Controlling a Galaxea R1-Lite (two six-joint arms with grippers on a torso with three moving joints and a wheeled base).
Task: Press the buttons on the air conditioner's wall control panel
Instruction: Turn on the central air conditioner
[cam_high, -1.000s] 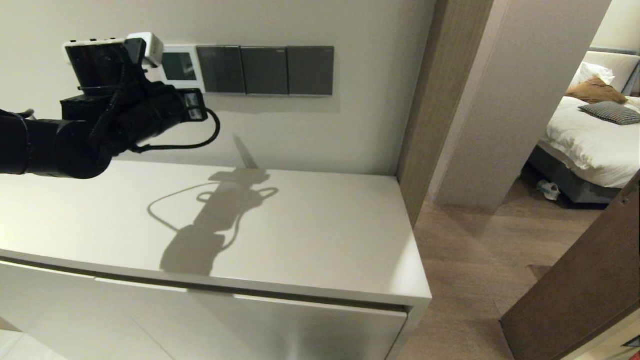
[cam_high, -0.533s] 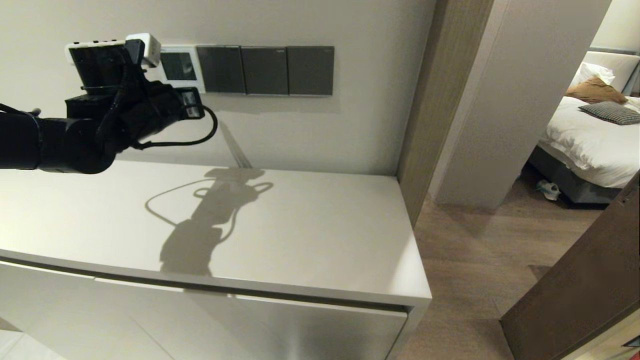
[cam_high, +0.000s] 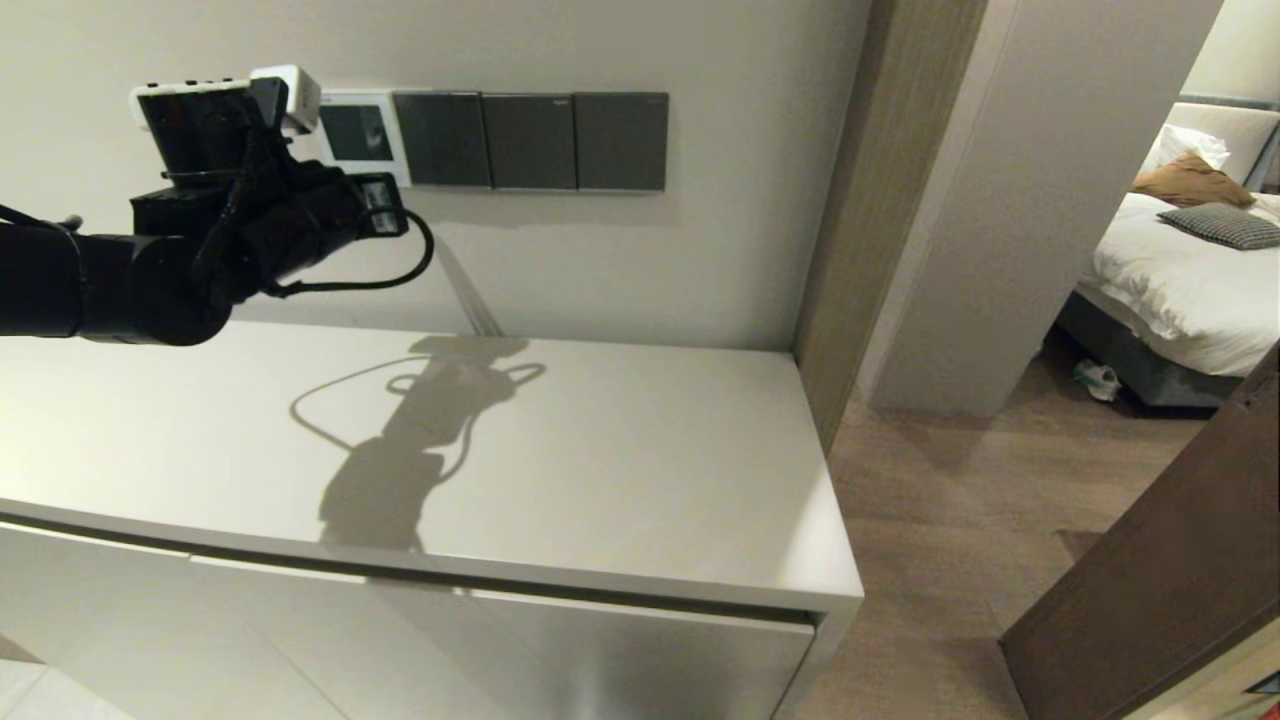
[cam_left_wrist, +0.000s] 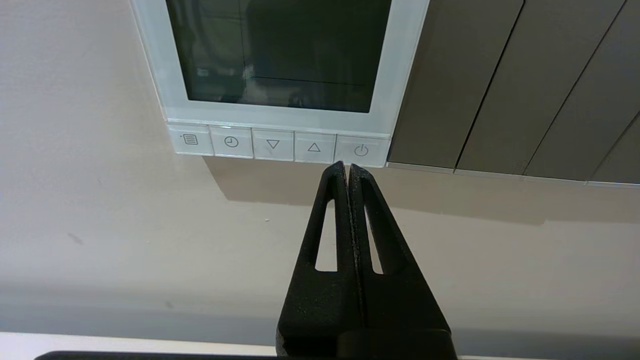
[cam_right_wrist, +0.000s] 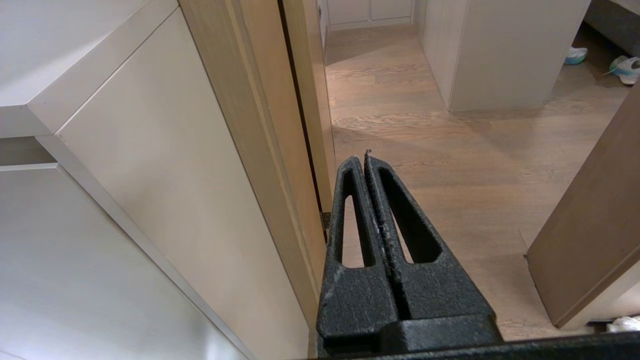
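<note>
The air conditioner's wall control panel (cam_high: 355, 135) is a white square with a dark screen (cam_left_wrist: 280, 50), on the wall at the upper left. Its buttons (cam_left_wrist: 272, 144) form a row along its lower edge, with the power button (cam_left_wrist: 361, 150) at the end nearest the switch plates. My left arm (cam_high: 250, 230) reaches up to the panel. My left gripper (cam_left_wrist: 347, 167) is shut, its tips at the lower edge of the power button; contact cannot be told. My right gripper (cam_right_wrist: 366, 159) is shut and empty, parked low beside the cabinet over the wood floor.
Three dark grey switch plates (cam_high: 530, 140) adjoin the panel on the right. A white cabinet top (cam_high: 600, 450) lies below the arm. A wooden door frame (cam_high: 850, 200) and a bedroom with a bed (cam_high: 1180, 270) are on the right.
My left arm moved a little closer to the wall and the panel's lower edge, then nearly stopped. The screen stays dark.
</note>
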